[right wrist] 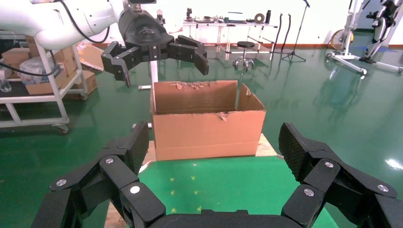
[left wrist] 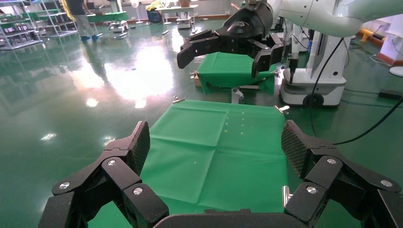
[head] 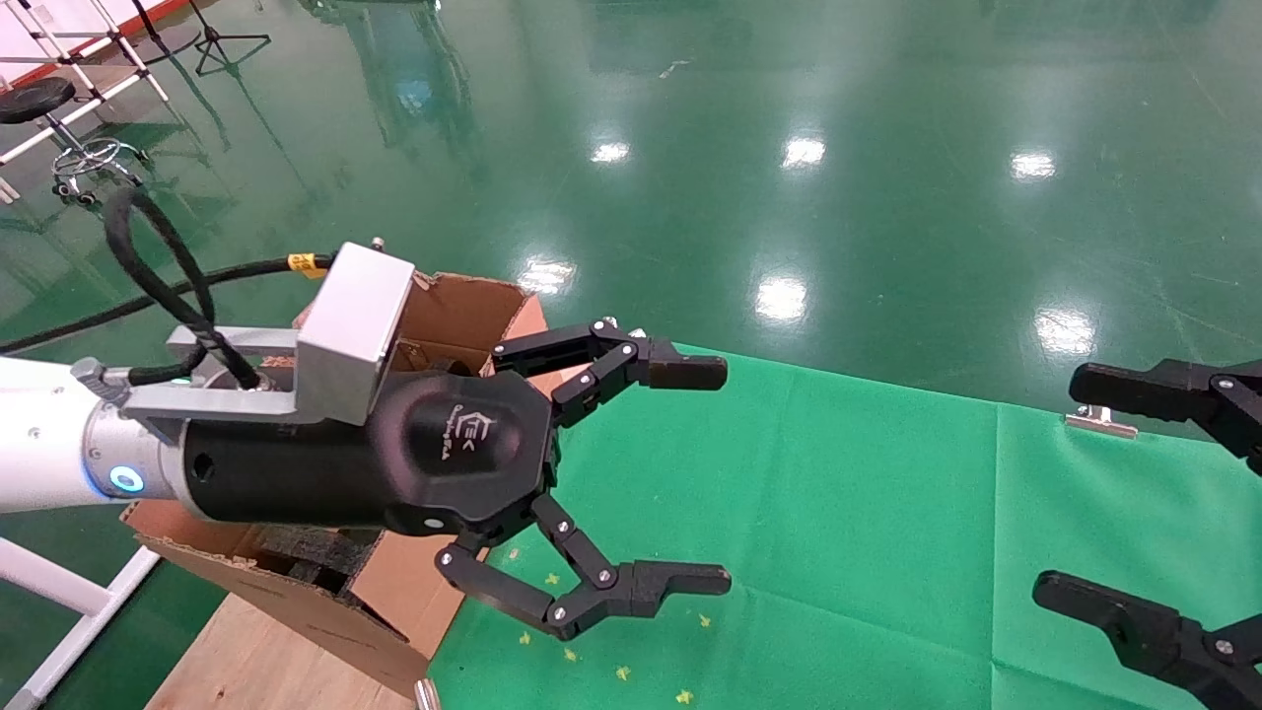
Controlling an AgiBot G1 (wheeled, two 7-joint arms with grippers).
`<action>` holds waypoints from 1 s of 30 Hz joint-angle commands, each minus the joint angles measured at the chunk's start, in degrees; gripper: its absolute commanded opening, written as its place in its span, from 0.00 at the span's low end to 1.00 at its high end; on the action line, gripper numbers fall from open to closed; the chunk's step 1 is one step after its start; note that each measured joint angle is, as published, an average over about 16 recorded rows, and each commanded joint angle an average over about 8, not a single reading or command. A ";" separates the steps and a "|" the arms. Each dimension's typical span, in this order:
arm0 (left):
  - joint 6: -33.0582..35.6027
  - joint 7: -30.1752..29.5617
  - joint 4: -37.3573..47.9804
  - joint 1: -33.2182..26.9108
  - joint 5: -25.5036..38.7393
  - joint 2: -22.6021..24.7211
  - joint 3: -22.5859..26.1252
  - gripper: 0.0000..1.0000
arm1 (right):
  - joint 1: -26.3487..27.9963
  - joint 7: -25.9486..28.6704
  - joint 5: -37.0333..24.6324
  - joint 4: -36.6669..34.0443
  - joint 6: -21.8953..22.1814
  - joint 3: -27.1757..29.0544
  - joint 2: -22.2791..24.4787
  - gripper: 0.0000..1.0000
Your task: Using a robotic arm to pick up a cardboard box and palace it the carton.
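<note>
The robotic arm on my left, white and silver with a blue ring light, reaches over the table's left end. Its left gripper (head: 725,476) (left wrist: 216,145) is open and holds nothing, hanging just past the carton (head: 463,306) (right wrist: 209,133). The carton is a large brown box with ragged flaps and stands on the wooden board at the table's left end. Black foam (head: 306,547) shows inside it. At the right edge my right gripper (head: 1063,483) (right wrist: 214,142) is also open and empty. The cardboard box is in view in the head and right wrist frames.
A green cloth (head: 868,513) covers the table, held by metal clips (head: 1101,422) at its far edge, with small yellow marks (head: 623,673) near the front. The carton rests on a wooden board (head: 266,651). A stool (head: 39,99) stands on the shiny green floor at far left.
</note>
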 commanded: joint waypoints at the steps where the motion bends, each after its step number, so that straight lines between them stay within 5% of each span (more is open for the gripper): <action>1: 0.00 0.00 0.01 -0.01 0.00 0.00 0.01 1.00 | 0.00 0.00 0.00 0.00 0.00 0.00 0.00 1.00; 30: -0.01 0.00 0.07 -0.07 0.08 0.00 0.03 1.00 | 0.00 0.00 0.00 0.00 0.00 0.00 0.00 1.00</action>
